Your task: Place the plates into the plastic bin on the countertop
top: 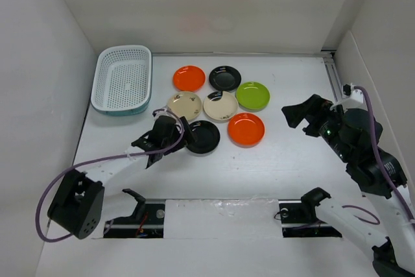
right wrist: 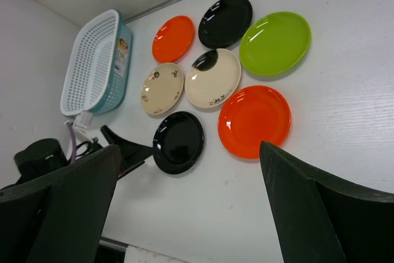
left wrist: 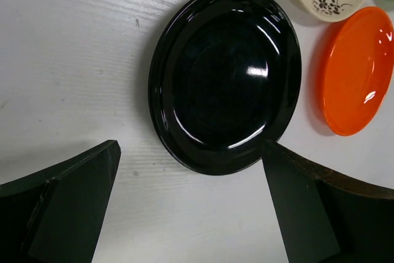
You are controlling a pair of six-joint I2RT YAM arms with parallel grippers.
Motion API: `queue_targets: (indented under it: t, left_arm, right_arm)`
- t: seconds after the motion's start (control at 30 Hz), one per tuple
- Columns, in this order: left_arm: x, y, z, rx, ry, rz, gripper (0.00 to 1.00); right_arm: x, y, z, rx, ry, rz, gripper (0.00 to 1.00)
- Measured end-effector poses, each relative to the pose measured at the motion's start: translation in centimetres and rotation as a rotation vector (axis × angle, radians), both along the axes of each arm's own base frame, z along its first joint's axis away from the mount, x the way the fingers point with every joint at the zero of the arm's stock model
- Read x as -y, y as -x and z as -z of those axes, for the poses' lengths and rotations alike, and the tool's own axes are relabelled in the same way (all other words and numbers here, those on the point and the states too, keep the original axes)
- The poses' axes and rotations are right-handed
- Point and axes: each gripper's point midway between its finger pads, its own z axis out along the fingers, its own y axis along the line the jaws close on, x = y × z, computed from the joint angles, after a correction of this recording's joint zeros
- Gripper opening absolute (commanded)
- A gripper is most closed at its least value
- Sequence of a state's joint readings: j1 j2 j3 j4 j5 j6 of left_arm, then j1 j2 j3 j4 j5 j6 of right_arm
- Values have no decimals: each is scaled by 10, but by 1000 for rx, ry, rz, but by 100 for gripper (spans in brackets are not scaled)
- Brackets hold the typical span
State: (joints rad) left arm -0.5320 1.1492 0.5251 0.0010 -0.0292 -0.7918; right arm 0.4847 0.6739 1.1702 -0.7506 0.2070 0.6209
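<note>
- the left claw stood wide open with nothing in it, low over the bench. the near black plate lay flat just ahead of it.
- in the left wrist view that plate's near rim reached into the gap between the two spread fingers. whether either finger touched it, i could not tell.
- the right claw was also spread open and held nothing. it hung over the right side of the bench, well apart from every plate.
- the plastic bin sat at the far left corner against the wall, its perforated floor showing across its whole width.
- all seven plates lay on the bench in a loose cluster right of the bin:
  - far row: an orange plate and a black plate.
  - middle row: two cream plates with small dark marks, touching or nearly so, and a lime green plate.
  - near row: the near black plate and a second orange plate.
- every plate was round, shallow and glossy, and the near black one showed bright glints.
</note>
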Motion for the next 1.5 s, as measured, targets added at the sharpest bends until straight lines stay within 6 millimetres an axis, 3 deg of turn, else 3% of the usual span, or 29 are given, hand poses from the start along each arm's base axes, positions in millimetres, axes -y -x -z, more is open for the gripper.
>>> queue_targets:
  t: [0.17,0.23,0.33,0.37,0.5,0.6,0.67,0.8,1.0,1.1,1.23,1.37,1.5]
  left_arm:
    - [7,0,23,-45,26,-3,100]
    - [8,-3,24,-31,41,-15,100]
    - [9,-7,24,-15,57,-32,88]
    - [10,-9,25,-12,61,-37,76]
    - [13,-18,31,-1,68,-53,60]
    - [13,-24,35,-1,71,-78,43]
    - [12,-26,38,-3,66,-98,22]
    - [5,-24,46,-27,44,-134,0]
    - [1,-19,40,-40,38,-149,0]
    - [-5,-12,21,-23,34,-148,0]
    - [-6,-16,-34,72,59,-130,0]
    - [-4,-37,-104,193,94,-122,0]
    - [-19,-62,-149,267,81,-179,0]
  right_arm:
    - [-1,9,-3,19,-17,-28,100]
    - [-2,10,-4,22,-20,-35,100]
    - [-3,11,-4,21,-22,-44,100]
    - [-4,12,-4,21,-22,-48,100]
    - [-5,12,-4,21,-24,-53,100]
    - [-5,12,-4,20,-25,-55,100]
    - [-5,12,-4,20,-25,-56,100]
    - [-5,12,-4,21,-25,-56,100]
    - [-5,12,-4,20,-25,-55,100]
    - [-5,12,-5,20,-28,-55,100]
    - [-6,12,-5,22,-30,-55,100]
    - [-6,12,-5,21,-29,-55,100]
    - [-6,11,-3,19,-31,-55,100]
